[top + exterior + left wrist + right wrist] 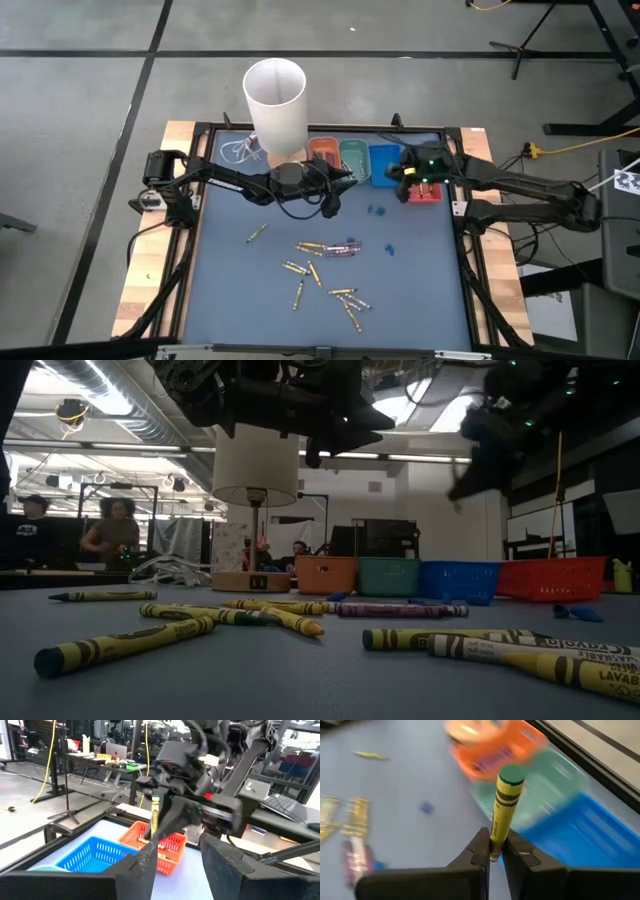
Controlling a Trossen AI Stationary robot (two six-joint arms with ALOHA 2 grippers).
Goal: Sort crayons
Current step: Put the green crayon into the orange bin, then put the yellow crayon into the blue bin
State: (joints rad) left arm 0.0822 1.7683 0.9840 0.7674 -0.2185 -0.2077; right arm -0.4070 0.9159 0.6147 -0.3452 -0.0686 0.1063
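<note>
crayons are lying scattered mid-table; behind them four baskets are sitting side by side.

Four small trays are sitting in a row w/ approx. a dozen crayons lying loose, 1 white lamp standing by.

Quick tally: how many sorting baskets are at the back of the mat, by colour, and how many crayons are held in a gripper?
Orange basket: 1
Green basket: 1
Blue basket: 1
Red basket: 1
Yellow crayon held in the right gripper: 1
Total: 4 baskets, 1 held crayon
</note>
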